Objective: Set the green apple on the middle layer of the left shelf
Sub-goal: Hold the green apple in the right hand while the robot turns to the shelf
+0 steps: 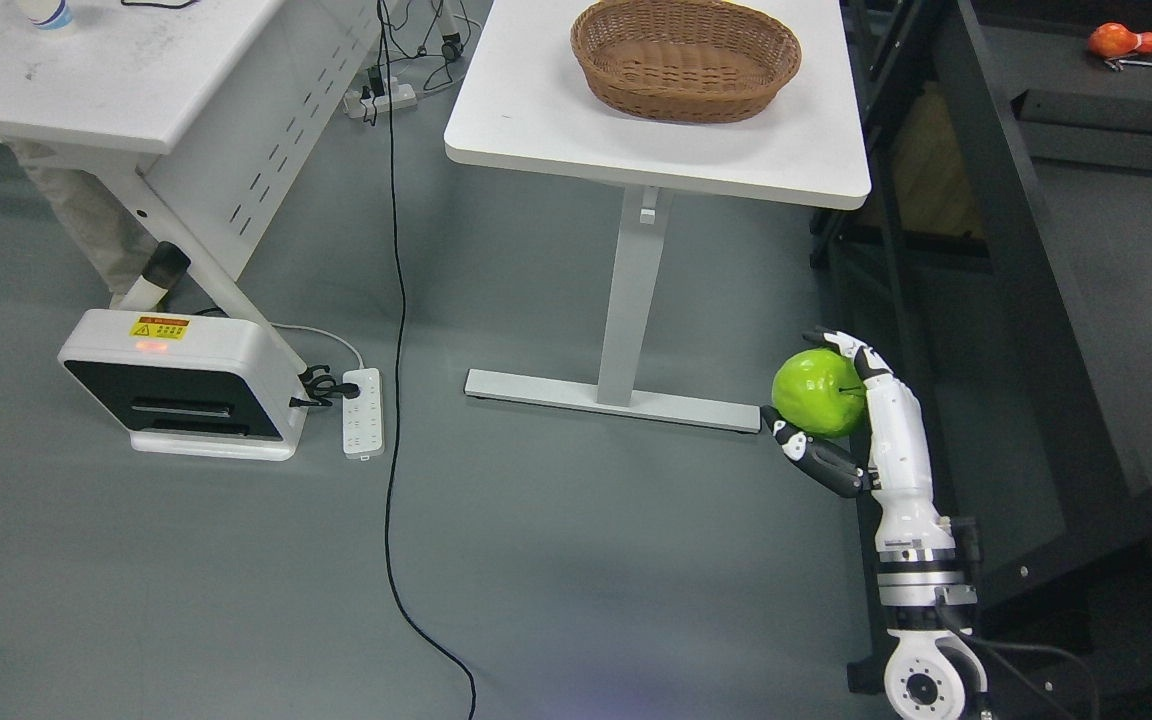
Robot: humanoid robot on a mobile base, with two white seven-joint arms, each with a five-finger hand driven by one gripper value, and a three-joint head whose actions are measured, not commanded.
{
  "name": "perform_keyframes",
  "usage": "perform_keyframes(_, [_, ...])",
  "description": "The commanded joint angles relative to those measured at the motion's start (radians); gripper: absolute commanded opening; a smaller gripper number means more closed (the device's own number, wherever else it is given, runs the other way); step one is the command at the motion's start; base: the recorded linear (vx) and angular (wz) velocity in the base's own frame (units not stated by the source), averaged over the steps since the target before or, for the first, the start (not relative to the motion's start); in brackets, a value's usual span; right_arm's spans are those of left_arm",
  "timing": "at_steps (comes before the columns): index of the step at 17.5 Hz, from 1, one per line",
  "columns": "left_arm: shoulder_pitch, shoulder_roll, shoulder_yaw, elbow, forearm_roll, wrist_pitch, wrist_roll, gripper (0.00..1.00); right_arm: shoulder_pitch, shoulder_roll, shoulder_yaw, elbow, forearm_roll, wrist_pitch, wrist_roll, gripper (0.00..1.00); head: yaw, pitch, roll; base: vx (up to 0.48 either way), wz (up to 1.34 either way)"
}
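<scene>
Low at the right, the right hand (841, 410) pinches the green apple (818, 393), its fingers (851, 350) curled over the top and the thumb (816, 455) pressing from below, so the fruit hangs above the grey floor (556, 560) beside a dark shelf frame (1026, 300). Behind it stands a white surface (536, 110) carrying a wicker basket (686, 60). A black cable (396, 400) runs down the floor past a power strip (363, 412).
</scene>
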Motion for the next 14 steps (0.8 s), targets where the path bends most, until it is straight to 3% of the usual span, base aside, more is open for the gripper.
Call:
perform_keyframes(1, [0.0,0.017,0.001,0.0,0.0,-0.001,0.0,1.0,-0.003,-0.016,0.005,-0.001,-0.001,0.002,0.0,0.0,0.0,0.0,0.0,-0.201,-0.18])
perform_keyframes(14, [0.0,0.017,0.001,0.0,0.0,-0.001,0.0,1.0,-0.003,-0.016,0.02,-0.001,-0.001,0.0,0.001,0.0,0.0,0.0,0.0,-0.13,-0.47])
